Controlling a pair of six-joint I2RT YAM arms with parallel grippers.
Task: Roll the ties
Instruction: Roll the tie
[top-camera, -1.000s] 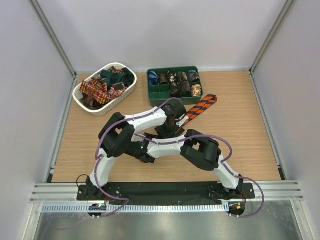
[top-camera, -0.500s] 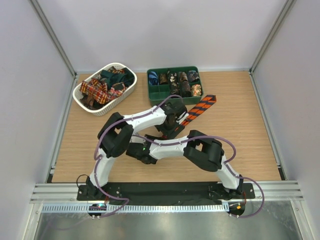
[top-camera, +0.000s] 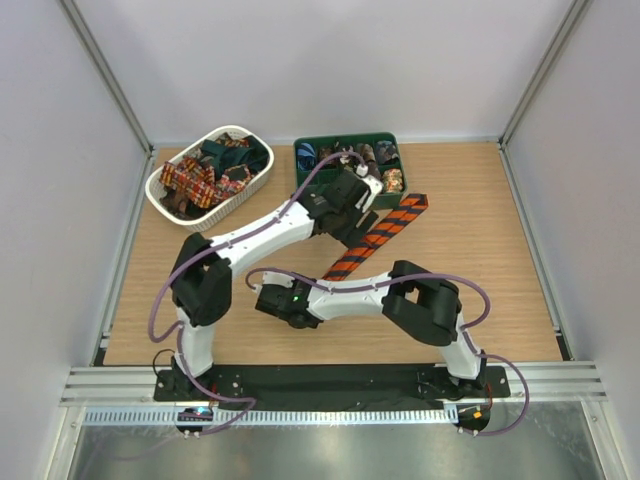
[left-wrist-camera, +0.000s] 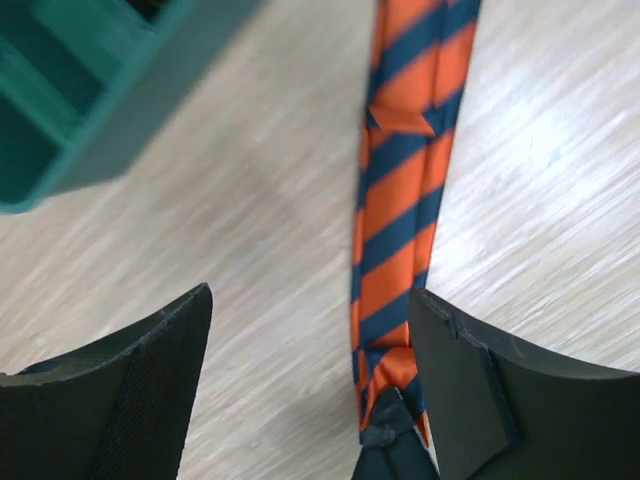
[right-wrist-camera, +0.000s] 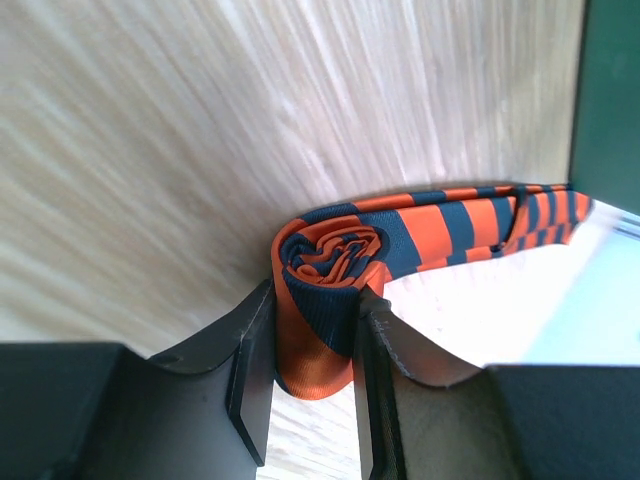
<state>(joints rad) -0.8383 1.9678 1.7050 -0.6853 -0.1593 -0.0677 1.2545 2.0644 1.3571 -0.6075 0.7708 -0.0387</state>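
Note:
The orange-and-black striped tie (top-camera: 385, 232) lies stretched diagonally on the wooden table, its wide pointed end near the green tray (top-camera: 312, 186). My right gripper (right-wrist-camera: 315, 340) is shut on the tie's rolled end (right-wrist-camera: 335, 265), the roll's spiral facing the camera; in the top view it sits at the tie's near end (top-camera: 325, 283). My left gripper (left-wrist-camera: 310, 400) is open and hovers over the tie (left-wrist-camera: 400, 200), which passes close to its right finger (left-wrist-camera: 470, 390). In the top view the left gripper (top-camera: 353, 222) is just near of the tray.
A white slotted basket (top-camera: 165, 195) at the back left holds several loose ties, red plaid and dark green. The green tray holds several rolled ties; its corner shows in the left wrist view (left-wrist-camera: 70, 110). Both arms cross over the table's middle.
My left arm has swung back toward the tray, uncovering more of the tie. My right gripper has drawn the rolled end slightly nearer.

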